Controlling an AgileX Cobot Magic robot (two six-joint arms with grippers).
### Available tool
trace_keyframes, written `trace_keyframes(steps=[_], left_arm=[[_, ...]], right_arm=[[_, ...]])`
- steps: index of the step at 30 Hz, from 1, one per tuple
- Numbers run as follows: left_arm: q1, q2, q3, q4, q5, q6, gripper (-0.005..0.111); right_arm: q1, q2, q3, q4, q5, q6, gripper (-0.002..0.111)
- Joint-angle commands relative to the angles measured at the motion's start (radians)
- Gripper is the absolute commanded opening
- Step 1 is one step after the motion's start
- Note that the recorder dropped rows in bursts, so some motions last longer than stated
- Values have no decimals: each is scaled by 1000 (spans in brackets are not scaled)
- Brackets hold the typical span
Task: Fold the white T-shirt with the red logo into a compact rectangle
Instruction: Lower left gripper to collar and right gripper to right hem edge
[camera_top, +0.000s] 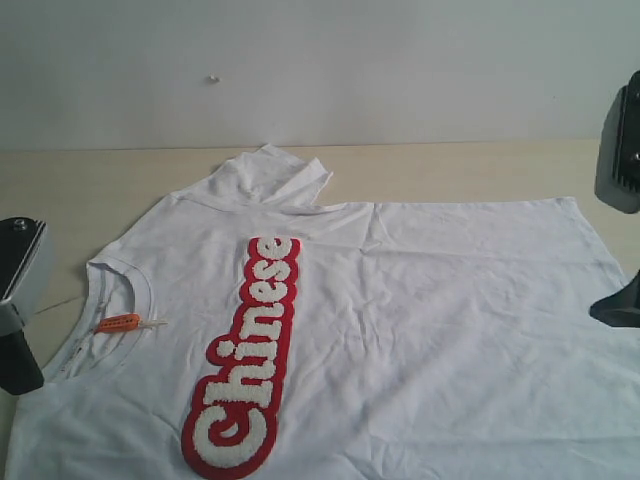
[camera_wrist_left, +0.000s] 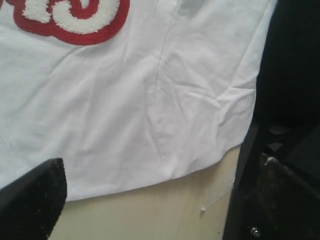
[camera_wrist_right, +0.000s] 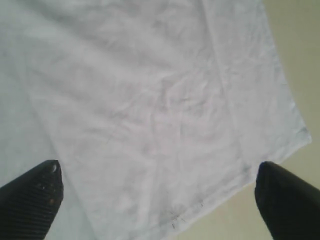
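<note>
Left gripper (camera_top: 18, 300): 9 o'clock, beside the collar (camera_top: 120, 290) — fingers spread, open.
White T-shirt (camera_top: 420, 330): spread flat on the table (camera_top: 480, 165).
Red logo (camera_top: 248, 355): centre toward 7 o'clock.
Right gripper (camera_wrist_right: 157, 197): 3 o'clock, fingers spread, empty — apparently above the hem (camera_wrist_right: 225, 190).

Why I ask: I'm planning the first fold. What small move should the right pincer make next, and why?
Probably lower the right pincer onto the white T-shirt at its hem corner and close there: the pincer is wide open above flat cloth, holding nothing, and the shirt lies spread out, its body unfolded.
</note>
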Motion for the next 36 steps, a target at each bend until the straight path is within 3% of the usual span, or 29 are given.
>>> trace_keyframes(steps=[1, 4, 9, 11, 16, 21, 28, 32, 36], left_arm=[[-5, -5, -2, -2, -77, 37, 100], [-5, 10, -2, 50, -223, 51, 100], [-5, 167, -8, 290, -409, 172, 100], [-5, 255, -56, 375, -406, 211, 98], [-5, 486, -290, 385, -354, 229, 85], [-5, 618, -434, 385, -301, 229, 85], [-5, 683, -482, 373, -316, 211, 86], [3, 684, -482, 366, -340, 170, 103], [5, 687, -482, 359, -355, 166, 105]], right_arm=[[1, 4, 4, 74, 10, 16, 105], [1, 18, 4, -44, 56, -92, 105], [1, 139, 1, -206, 61, -116, 105], [1, 201, 1, -206, 43, -153, 105], [1, 336, 1, -206, -62, -202, 105], [1, 396, -3, -224, -174, -207, 105], [1, 468, -124, -200, -110, -221, 105], [1, 482, -172, -179, -93, -221, 105], [1, 495, -181, -179, -91, -223, 105]])
